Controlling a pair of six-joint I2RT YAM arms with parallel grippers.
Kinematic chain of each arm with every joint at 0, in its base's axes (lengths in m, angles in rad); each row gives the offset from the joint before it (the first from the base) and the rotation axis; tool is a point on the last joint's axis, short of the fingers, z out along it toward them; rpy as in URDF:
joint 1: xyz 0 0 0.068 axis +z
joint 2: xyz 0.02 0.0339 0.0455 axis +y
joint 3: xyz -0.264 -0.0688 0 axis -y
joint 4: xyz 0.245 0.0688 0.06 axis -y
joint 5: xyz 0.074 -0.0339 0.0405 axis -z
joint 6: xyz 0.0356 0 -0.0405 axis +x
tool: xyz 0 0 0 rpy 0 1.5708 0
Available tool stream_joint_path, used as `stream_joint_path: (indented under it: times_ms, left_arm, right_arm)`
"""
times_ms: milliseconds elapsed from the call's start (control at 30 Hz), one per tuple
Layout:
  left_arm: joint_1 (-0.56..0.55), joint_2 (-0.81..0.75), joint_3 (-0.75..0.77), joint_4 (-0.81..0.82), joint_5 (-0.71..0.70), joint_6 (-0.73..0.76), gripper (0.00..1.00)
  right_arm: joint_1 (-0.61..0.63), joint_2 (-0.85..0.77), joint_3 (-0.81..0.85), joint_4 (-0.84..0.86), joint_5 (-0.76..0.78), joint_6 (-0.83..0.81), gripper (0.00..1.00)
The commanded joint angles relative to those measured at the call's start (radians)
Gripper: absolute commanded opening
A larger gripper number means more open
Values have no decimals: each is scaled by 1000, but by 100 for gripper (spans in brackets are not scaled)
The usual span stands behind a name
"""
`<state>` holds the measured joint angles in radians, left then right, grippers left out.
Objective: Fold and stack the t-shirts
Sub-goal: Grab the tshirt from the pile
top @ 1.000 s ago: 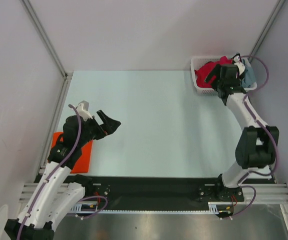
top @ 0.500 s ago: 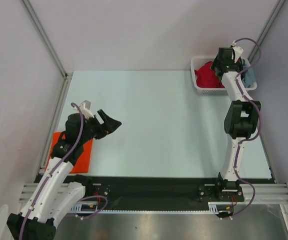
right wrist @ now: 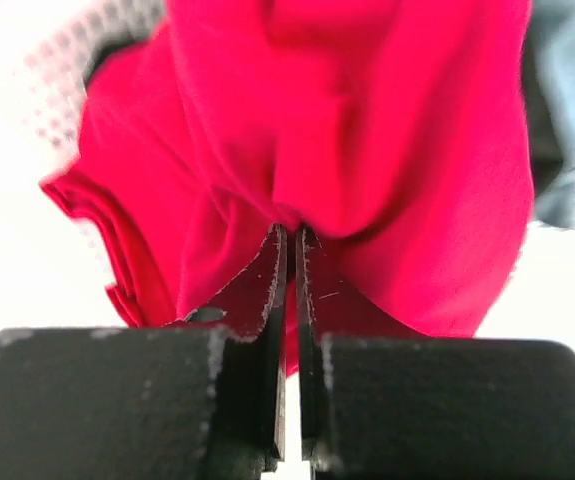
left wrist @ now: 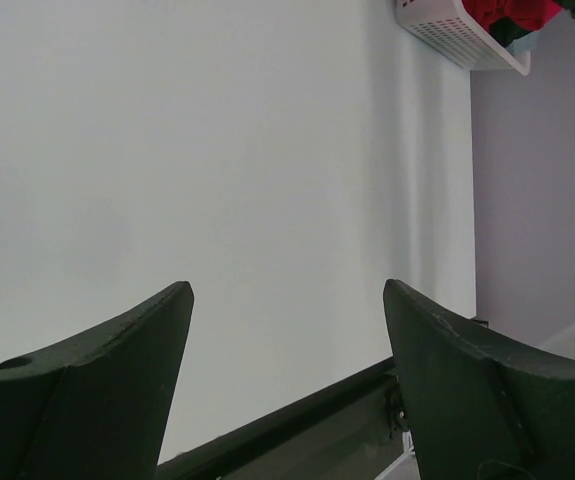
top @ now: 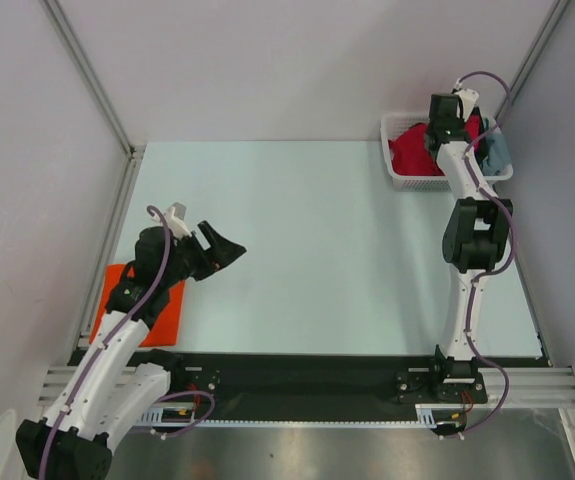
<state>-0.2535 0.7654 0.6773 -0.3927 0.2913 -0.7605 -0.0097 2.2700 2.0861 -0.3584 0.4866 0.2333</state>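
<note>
A crimson red t-shirt (top: 412, 150) lies bunched in the white lattice basket (top: 399, 178) at the far right corner. My right gripper (top: 439, 128) reaches into that basket. In the right wrist view its jaws (right wrist: 289, 232) are pressed together on a fold of the red t-shirt (right wrist: 367, 120). The folded orange t-shirt (top: 165, 312) lies flat at the near left edge, partly under my left arm. My left gripper (top: 222, 250) hovers to its right over bare table, open with nothing between its fingers (left wrist: 437, 360).
A blue-grey cloth (top: 498, 150) sits at the basket's right end and also shows beside the red cloth (right wrist: 567, 100). The left wrist view sees the basket (left wrist: 452, 38) far off. Grey walls and metal posts (top: 87, 75) enclose the pale table.
My right arm stretched up over the basket and its jaws closed on the red t-shirt. My left gripper narrowed slightly and barely shifted.
</note>
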Motion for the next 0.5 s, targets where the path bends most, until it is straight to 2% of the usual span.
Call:
stream_joint_path:
  times_ms: [0, 100, 233, 300, 467]
  left_arm:
    - [8, -32, 41, -15, 32, 0, 83]
    - [8, -66, 39, -24, 55, -10, 82]
    - [8, -95, 50, -73, 78, -3, 84]
    - [8, -103, 68, -104, 88, 9, 91]
    - [8, -141, 93, -155, 109, 27, 93]
  right_arm:
    - [34, -105, 133, 15, 113, -51, 0]
    - [77, -179, 250, -4, 179, -135, 0]
    - [131, -323, 258, 128, 225, -265, 0]
    - [148, -363, 267, 150, 218, -294, 0]
    - [215, -518, 284, 249, 239, -377, 0]
